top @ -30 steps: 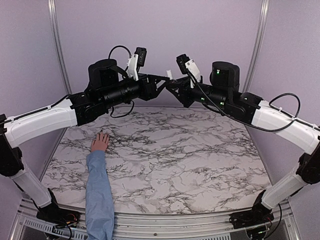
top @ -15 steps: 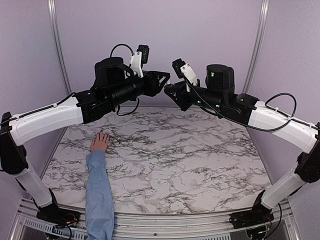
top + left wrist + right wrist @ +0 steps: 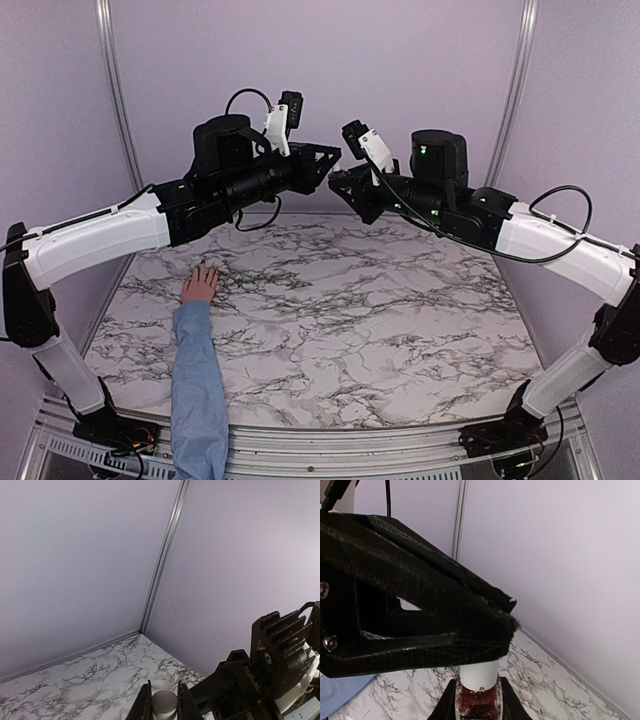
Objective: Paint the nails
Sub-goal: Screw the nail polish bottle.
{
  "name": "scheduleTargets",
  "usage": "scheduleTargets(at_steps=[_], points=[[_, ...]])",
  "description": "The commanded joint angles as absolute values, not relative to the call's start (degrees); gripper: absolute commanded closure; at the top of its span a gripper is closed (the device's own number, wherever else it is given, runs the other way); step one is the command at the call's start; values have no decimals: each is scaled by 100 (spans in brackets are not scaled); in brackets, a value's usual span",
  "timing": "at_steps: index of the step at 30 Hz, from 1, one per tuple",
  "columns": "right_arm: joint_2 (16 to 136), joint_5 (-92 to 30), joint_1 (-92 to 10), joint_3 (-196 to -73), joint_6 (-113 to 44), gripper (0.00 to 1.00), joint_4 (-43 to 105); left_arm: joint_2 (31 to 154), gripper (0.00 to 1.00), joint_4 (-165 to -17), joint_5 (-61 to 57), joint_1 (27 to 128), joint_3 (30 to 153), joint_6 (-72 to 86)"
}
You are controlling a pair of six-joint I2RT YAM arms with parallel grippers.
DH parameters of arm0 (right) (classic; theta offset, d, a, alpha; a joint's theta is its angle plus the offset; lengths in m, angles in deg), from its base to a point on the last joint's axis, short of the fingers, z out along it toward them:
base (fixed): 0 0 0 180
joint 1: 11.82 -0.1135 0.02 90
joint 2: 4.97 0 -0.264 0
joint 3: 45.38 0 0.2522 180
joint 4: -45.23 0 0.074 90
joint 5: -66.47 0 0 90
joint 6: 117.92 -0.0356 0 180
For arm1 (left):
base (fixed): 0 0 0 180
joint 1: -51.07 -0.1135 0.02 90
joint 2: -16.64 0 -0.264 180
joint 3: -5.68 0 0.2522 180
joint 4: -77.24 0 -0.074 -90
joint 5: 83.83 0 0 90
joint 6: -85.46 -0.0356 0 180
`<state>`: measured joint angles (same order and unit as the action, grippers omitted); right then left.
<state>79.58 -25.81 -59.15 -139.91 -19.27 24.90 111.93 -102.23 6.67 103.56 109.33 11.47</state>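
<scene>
Well above the nails (image 3: 204, 268), left pincer (image 3: 164, 692) clamps the white cap (image 3: 479, 672), right pincer (image 3: 338, 182) clamps the bottle (image 3: 478, 703).

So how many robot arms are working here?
2. The left arm reaches up from the near-left corner, the right arm from the near-right. The left gripper and right gripper meet high over the table's far side, both gripping one small bottle.

Top view: high, behind arm bases, facing back wall; whole table (image 3: 400, 330) seen. Left wrist: close behind own fingers (image 3: 145, 707), facing far corner. Right wrist: close, facing left gripper (image 3: 506, 625). Wrist views share cap (image 3: 164, 702), marble.
</scene>
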Motion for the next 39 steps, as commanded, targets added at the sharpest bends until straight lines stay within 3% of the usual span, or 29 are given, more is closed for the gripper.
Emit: scheduleTargets(at_steps=[1,16,27,31,39], points=[[7876,-3049,-5914,-14240,-1866,100,2671,11110,100,-10271,90,10332,10841,1064],[7688,-6118,-5528,-14360,-2391,100,3566,10800,100,-10801,-3123,9689,10093,680],[7724,-7262,-5675,-14883,-2129,100,3390,10823,100,-11308,-5224,9447,10254,822],[7745,-7344,-5741,-14989,-2128,100,3326,10909,100,-11323,-5545,9430,10368,1012],[7682,-6997,-5752,-14852,-2032,100,3214,10734,82,-11326,-5040,9312,10362,1228]])
